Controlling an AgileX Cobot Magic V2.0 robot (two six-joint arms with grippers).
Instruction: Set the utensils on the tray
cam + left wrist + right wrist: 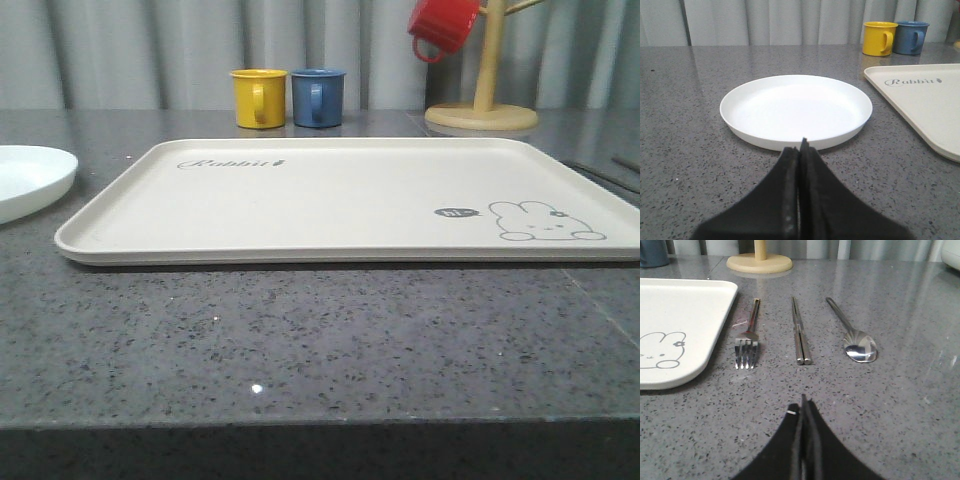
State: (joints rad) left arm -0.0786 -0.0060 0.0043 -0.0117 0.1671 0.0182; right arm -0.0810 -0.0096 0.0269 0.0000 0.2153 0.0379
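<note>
- The speckled dark grey stone worktop (pixel 320 340) fills the foreground of the front view, bare up to the near rim of the large flat cream plastic tray (pixel 330 200) with its line-drawn rabbit and cursive lettering; nothing lies on the tray.
- In the left wrist view the black left gripper (pixel 801 150) has its jaws pressed together and holds nothing; its tip sits just short of the near rim of the round white shallow plate (pixel 796 110), which rests on the worktop beside the tray's corner, apart from it.
- In the right wrist view the black right gripper (pixel 803 407) is likewise closed up and empty, hovering near the worktop.
- Ahead of it, off the tray, three utensils lie side by side: the silver four-tined fork (pixel 748 337) nearest the tray's edge, the pair of thin metal chopsticks (pixel 800 332) straight ahead of the fingertips, and the shiny metal spoon (pixel 852 332) furthest from the tray.
- Behind the tray stand a yellow mug (pixel 259 98) and a blue mug (pixel 318 97); a red mug (pixel 442 26) hangs on a wooden mug tree (pixel 484 95).
</note>
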